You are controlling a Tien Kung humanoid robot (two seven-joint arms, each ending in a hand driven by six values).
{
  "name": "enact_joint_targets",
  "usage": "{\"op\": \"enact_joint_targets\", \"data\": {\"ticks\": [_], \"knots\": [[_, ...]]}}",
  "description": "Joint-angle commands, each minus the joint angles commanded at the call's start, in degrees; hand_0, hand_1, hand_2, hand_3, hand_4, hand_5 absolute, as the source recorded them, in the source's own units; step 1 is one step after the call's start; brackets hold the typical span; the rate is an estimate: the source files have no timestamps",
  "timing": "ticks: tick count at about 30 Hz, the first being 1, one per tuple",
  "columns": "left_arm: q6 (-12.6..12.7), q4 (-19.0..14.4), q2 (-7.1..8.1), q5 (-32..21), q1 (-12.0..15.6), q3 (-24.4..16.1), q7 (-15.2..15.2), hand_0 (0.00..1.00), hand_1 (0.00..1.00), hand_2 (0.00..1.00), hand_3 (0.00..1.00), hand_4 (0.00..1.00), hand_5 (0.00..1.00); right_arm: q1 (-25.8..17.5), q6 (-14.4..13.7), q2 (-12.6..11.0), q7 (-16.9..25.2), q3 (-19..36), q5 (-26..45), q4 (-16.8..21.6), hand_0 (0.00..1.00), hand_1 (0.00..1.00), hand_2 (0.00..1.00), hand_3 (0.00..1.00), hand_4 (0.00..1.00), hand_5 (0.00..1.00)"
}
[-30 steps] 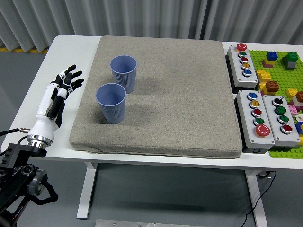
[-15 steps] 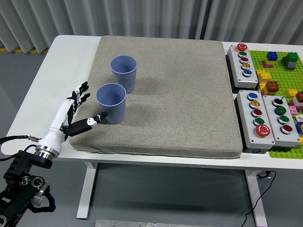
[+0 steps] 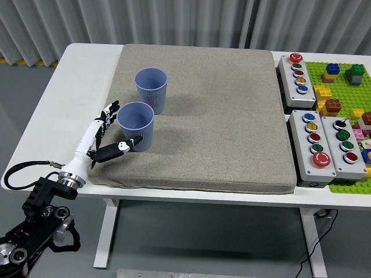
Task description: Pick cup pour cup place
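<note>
Two blue ribbed paper cups stand upright on the grey mat point(image 3: 220, 116). The near cup point(image 3: 136, 125) is at the mat's left side, and the far cup point(image 3: 151, 90) is just behind it. My left hand point(image 3: 116, 128) reaches in from the lower left and is spread around the near cup. Its thumb lies at the cup's front base, while the fingers point(image 3: 110, 110) rise beside the cup's left wall. The hand is open and does not clasp the cup. The cups look empty. My right hand is out of view.
Three grey button boxes point(image 3: 298, 73) point(image 3: 313, 142) point(image 3: 346, 145) line the mat's right edge. A green baseplate point(image 3: 342, 87) with several coloured bricks lies at the far right. The white table's bare strip point(image 3: 69, 87) runs left of the mat.
My left hand has moved right and forward from the table's left strip to the near cup, with the thumb swinging out in front of the cup. The cups have not moved.
</note>
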Motion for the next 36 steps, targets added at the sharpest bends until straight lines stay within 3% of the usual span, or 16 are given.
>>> {"op": "enact_joint_targets", "data": {"ticks": [12,29,36], "knots": [[0.0,6.1,-3.16,-0.8,-4.4,0.7,-0.6,0.946,0.922,0.998,0.998,0.957,0.298,0.2,-0.3,0.1,0.0,-0.3,0.6,0.0,0.643,0.6,0.508,0.577,0.002,0.002],[-0.5,3.0,-2.44,0.4,-3.6,1.2,-0.2,0.933,0.917,0.998,0.998,0.96,0.313,0.4,-0.3,0.1,0.0,-0.2,0.3,-0.1,0.644,0.6,0.508,0.577,0.002,0.002],[-0.6,3.4,-2.71,0.4,-3.7,1.9,-0.3,0.93,0.916,0.998,0.998,0.959,0.312,0.6,-0.5,0.1,0.0,-0.4,0.5,-0.1,0.644,0.6,0.508,0.577,0.002,0.002]]}}
